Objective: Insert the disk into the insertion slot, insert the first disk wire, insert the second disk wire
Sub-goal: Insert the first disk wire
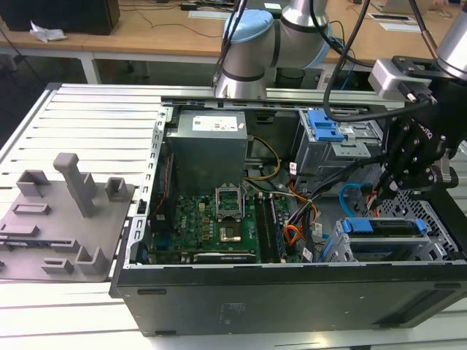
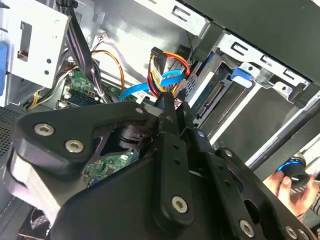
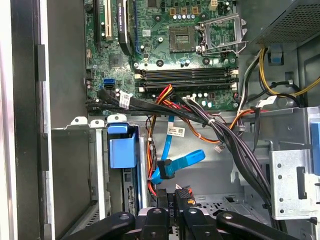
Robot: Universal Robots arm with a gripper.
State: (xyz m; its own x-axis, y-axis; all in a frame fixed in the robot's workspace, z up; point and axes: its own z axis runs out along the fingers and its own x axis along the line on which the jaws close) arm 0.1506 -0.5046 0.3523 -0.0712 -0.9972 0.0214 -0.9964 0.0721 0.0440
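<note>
My gripper (image 2: 169, 102) is over the open computer case, jaws clenched on the orange-red-black wire bundle (image 2: 175, 65). The light-blue cable (image 3: 182, 160) loops just beside it. The disk (image 1: 385, 227) sits in the grey perforated cage (image 1: 438, 219), near me.

Arm (image 1: 252, 44): pale grey joints with blue caps, elbow bent at the far side. The upper links run off toward the exterior view's right. Wrist (image 1: 400, 79) tipped downward. Black hand (image 1: 385, 195) points down and slightly toward the exterior view's left. In both wrist views its fingers (image 3: 165, 206) stand drawn together, a thin gap between the tips, with the linkage bars (image 2: 75, 145) splayed wide behind.
</note>
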